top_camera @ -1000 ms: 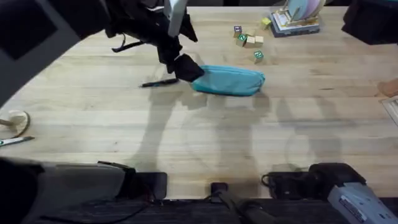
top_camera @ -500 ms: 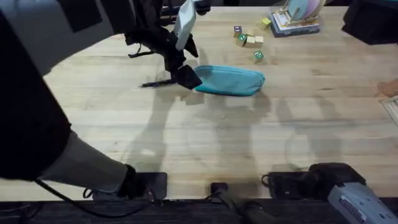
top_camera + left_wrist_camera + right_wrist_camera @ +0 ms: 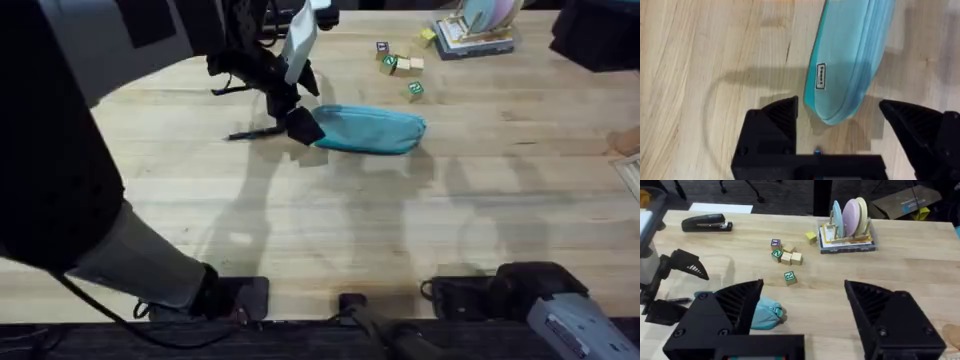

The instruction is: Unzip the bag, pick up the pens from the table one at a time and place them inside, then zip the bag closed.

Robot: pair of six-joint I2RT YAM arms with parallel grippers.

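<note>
- The left arm rises from the lower left of the overhead view, large and dark close under the camera, and reaches forward across the table [image 3: 330,240] to the far middle.
- Its forearm angles down toward the bag [image 3: 370,129], with the left gripper [image 3: 300,122] at the bag's left end.
- In the left wrist view the left gripper [image 3: 840,117] points down at the table, fingers spread wide, one on each side of the bag's [image 3: 852,55] rounded end.
- Neither finger touches the fabric there; the gripper holds nothing.
- The bag lies flat on the table, long side running left to right in the overhead view, a small white label [image 3: 820,76] near its end.
- Whether its zipper is open or closed I cannot tell.
- A pen [image 3: 258,132] lies on the table just left of the bag's end, beside the left gripper.
- The right arm's base sits at the lower right of the overhead view, its gripper at the upper right corner.
- The right gripper [image 3: 802,305] is held above the table with its fingers wide apart and nothing between them, looking toward the far side.
- In the right wrist view, small blocks [image 3: 785,257], a rack with plates [image 3: 846,227] and a stapler [image 3: 706,223] lie beyond the bag [image 3: 765,314].
</note>
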